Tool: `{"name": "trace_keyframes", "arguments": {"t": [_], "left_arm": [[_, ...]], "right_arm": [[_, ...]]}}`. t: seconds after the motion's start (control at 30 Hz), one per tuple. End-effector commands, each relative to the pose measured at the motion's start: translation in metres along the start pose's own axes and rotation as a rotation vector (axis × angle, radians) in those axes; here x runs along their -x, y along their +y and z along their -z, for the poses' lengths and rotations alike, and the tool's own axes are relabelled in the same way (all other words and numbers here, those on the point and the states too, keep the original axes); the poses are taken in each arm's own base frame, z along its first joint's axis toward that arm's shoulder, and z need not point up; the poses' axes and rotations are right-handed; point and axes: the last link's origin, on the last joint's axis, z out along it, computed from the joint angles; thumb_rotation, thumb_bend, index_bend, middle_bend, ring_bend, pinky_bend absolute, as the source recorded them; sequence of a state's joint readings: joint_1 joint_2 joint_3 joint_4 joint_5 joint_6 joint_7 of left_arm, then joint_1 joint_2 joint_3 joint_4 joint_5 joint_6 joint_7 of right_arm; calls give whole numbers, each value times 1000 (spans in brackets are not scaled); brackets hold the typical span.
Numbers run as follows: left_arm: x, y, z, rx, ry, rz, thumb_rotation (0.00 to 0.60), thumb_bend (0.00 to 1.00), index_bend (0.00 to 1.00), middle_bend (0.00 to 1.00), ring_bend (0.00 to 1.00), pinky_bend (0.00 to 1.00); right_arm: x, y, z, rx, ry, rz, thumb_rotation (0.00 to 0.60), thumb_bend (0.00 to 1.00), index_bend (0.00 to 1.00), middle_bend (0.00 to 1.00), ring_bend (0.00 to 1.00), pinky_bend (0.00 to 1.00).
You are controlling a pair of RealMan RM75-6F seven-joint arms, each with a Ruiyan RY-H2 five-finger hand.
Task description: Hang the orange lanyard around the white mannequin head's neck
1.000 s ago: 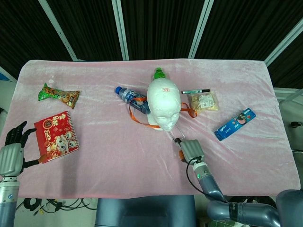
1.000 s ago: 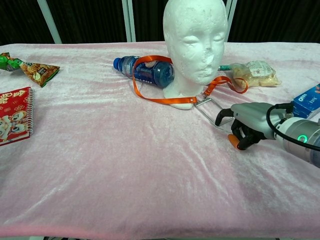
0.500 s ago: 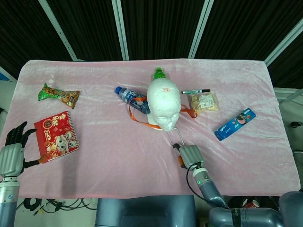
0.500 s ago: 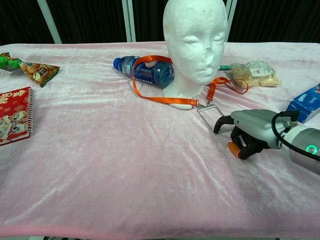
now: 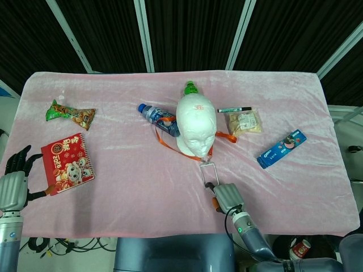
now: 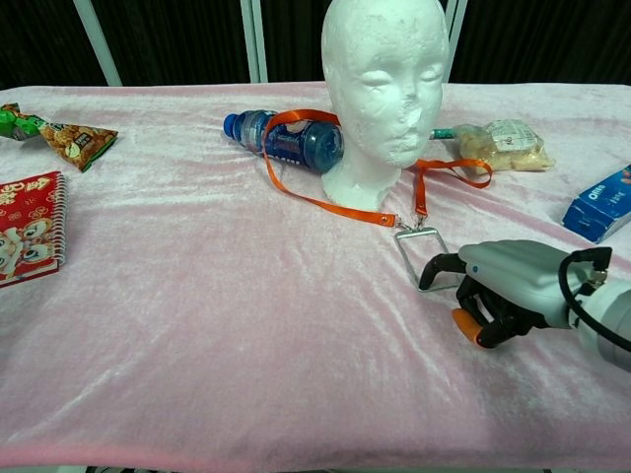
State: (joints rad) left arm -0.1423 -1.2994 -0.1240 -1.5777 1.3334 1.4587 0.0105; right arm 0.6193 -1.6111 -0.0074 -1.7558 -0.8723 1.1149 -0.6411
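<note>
The white mannequin head (image 5: 195, 126) (image 6: 385, 89) stands upright at mid-table. The orange lanyard (image 5: 164, 141) (image 6: 330, 202) loops around its base on the cloth, with one side draped over a blue bottle (image 5: 159, 119) (image 6: 291, 143). Its clear badge holder (image 5: 207, 170) (image 6: 419, 254) lies stretched toward me. My right hand (image 5: 226, 197) (image 6: 503, 291) sits at the near edge with fingers curled, and a black fingertip (image 6: 434, 271) hooks the holder's near corner. My left hand (image 5: 14, 175) rests at the table's left edge, fingers spread and holding nothing.
A red notebook (image 5: 67, 162) (image 6: 28, 227) and a green-orange snack bag (image 5: 71, 113) (image 6: 59, 133) lie on the left. A green-capped bottle (image 5: 190, 88) stands behind the head. On the right lie a marker (image 5: 233, 109), a clear snack pouch (image 5: 244, 122) (image 6: 503, 143) and a blue cookie box (image 5: 281, 149) (image 6: 601, 207).
My right hand has drawn back toward the near edge, dragging the badge holder with it and pulling the lanyard straps straighter. The left hand has stayed put.
</note>
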Motion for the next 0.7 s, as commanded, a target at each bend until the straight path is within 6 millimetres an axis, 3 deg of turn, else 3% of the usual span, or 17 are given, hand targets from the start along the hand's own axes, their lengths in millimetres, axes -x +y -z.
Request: {"name": "trace_keyframes", "arguments": {"t": [0.03,0.7], "left_arm": [[0,0,0,0,2,0,600,100,218,22,0,0],[-1,0,0,-5,9,-2,600,100,220,22,0,0]], "right_arm": [[1,-1,4,-7,-4,-3,600,554,260,717,694,621],[0,-2,23,-24,11,-11,600,546,236,704,683,619]]}}
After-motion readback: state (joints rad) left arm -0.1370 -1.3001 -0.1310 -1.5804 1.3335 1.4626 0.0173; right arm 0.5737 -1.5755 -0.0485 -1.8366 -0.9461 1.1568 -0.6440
